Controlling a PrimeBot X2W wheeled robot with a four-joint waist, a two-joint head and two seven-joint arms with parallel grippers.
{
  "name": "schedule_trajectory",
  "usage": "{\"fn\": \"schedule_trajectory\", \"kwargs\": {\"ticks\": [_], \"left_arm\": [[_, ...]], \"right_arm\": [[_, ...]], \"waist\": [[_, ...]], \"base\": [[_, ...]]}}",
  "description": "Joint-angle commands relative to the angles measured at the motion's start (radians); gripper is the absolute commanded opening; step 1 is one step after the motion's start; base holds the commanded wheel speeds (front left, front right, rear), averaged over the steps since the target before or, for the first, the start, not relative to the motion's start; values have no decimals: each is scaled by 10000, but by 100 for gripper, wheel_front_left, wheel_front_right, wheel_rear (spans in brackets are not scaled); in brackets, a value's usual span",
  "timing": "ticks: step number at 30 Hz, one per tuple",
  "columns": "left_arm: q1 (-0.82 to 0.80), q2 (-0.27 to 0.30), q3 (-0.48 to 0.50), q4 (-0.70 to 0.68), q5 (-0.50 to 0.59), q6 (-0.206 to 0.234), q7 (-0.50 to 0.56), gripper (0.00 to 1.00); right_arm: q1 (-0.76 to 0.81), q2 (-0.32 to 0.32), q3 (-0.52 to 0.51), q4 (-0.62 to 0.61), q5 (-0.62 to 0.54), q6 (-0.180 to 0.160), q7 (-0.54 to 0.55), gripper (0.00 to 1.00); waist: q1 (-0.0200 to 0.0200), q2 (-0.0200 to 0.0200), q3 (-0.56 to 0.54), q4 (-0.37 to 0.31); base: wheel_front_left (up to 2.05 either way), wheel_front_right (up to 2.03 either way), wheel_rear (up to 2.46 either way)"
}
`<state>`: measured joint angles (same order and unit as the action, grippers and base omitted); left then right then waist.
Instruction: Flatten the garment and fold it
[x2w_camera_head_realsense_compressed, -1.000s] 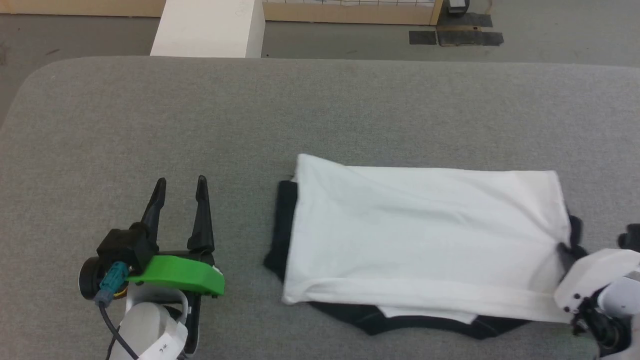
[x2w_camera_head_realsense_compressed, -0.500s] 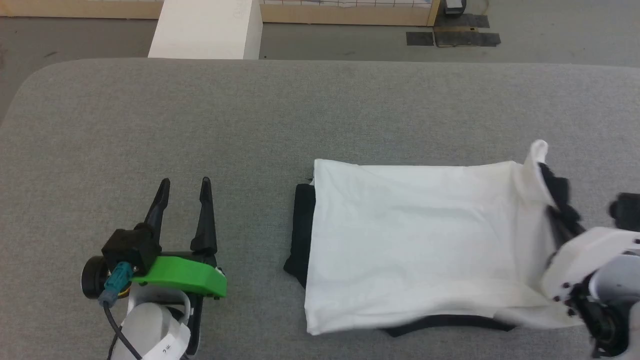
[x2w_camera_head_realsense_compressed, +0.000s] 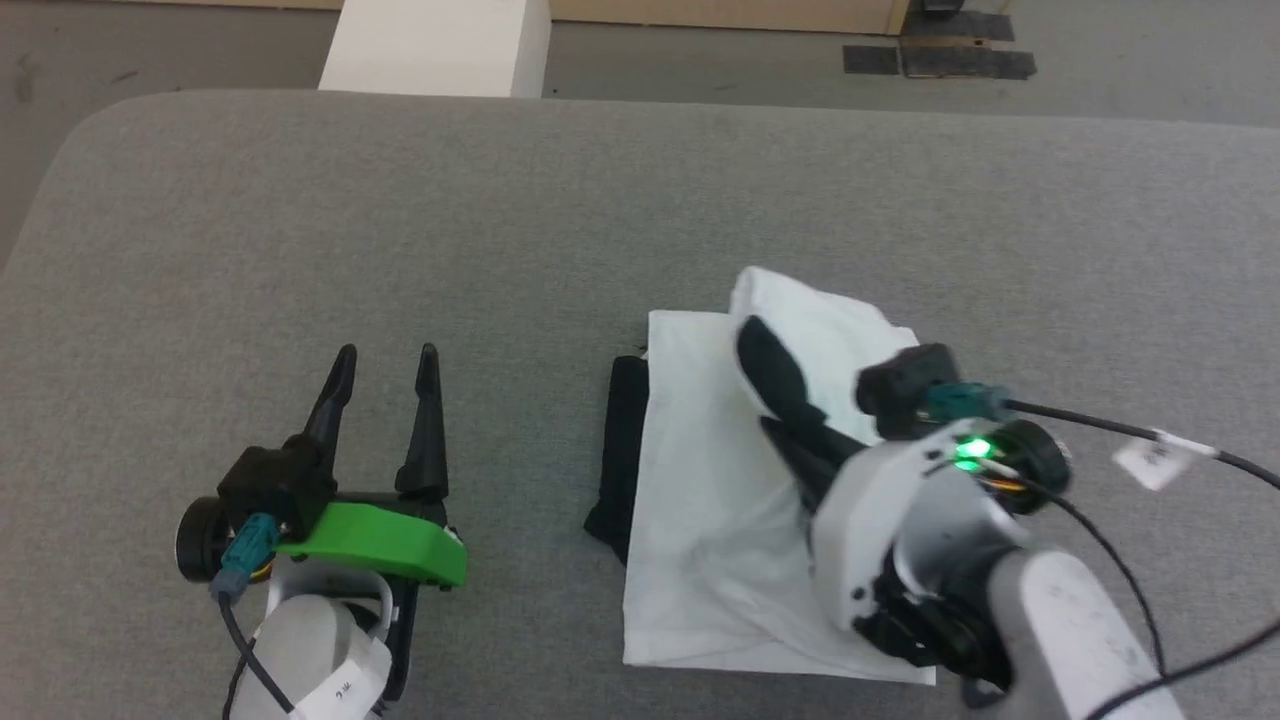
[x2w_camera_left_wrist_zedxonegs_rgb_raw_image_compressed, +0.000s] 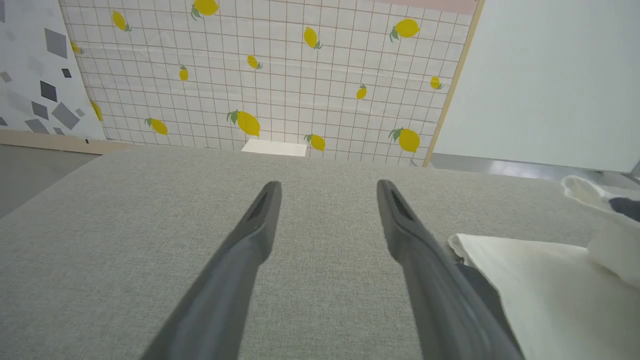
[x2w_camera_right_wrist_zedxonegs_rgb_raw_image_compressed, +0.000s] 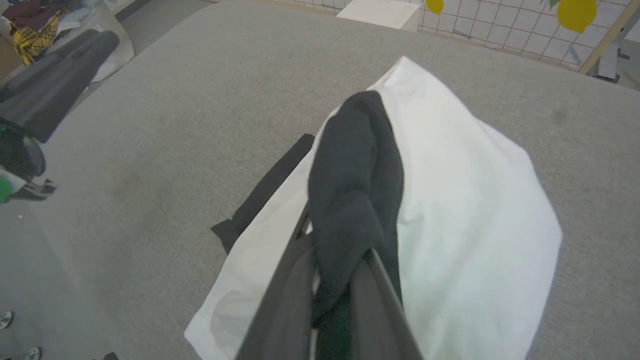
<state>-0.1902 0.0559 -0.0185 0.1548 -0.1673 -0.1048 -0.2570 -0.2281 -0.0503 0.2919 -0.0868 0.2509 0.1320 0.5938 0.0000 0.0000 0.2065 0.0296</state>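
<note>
Folding appears to be under way: the garment (x2w_camera_head_realsense_compressed: 700, 480), a white shirt with black sleeves, lies right of centre on a grey fabric-covered table (x2w_camera_head_realsense_compressed: 300, 200). Its right end is held up over the white body by the right gripper (x2w_camera_head_realsense_compressed: 800, 440), whose fingers are clamped on a bunch of black sleeve cloth. For a neat fold, the raised end is best kept low, laid so that its edge meets the left edge squarely, and let go only once the cloth rests flat. A black strip (x2w_camera_head_realsense_compressed: 620, 450) juts out along the left edge and may need tucking under. The left gripper (x2w_camera_head_realsense_compressed: 387, 352) rests well apart to the left, fingers spread wide and empty. Beyond the table's rounded far edge, grey floor (x2w_camera_head_realsense_compressed: 700, 50), a white block (x2w_camera_head_realsense_compressed: 435, 45) and dark mats (x2w_camera_head_realsense_compressed: 940, 60) are seen. A gridded wall panel (x2w_camera_left_wrist_zedxonegs_rgb_raw_image_compressed: 280, 75) printed with lemons stands behind.
</note>
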Motion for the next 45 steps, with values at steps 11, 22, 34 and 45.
{"fn": "schedule_trajectory", "kwargs": {"ticks": [11, 22, 34, 45], "left_arm": [[-326, -52, -31, 70, -69, -66, -47, 100], [-398, -55, -91, 90, -172, 37, -47, 100], [-54, -56, 165, -111, -14, -8, -47, 100], [-35, -56, 204, -215, 47, -55, -47, 100]], "right_arm": [[-2154, 0, 2099, 3479, 864, -13, -748, 0], [-3223, 1, 3053, 4652, 2307, -13, -1338, 100], [-1426, 1, -510, 1025, 2580, -13, -4514, 100], [1027, 1, -2910, 2205, 3634, -13, -5221, 100]], "waist": [[0, 0, 560, 532], [0, 0, 619, 452], [0, 0, -42, -185], [0, 0, -79, -484]], "base": [[0, 0, 0], [0, 0, 0], [0, 0, 0], [0, 0, 0]]}}
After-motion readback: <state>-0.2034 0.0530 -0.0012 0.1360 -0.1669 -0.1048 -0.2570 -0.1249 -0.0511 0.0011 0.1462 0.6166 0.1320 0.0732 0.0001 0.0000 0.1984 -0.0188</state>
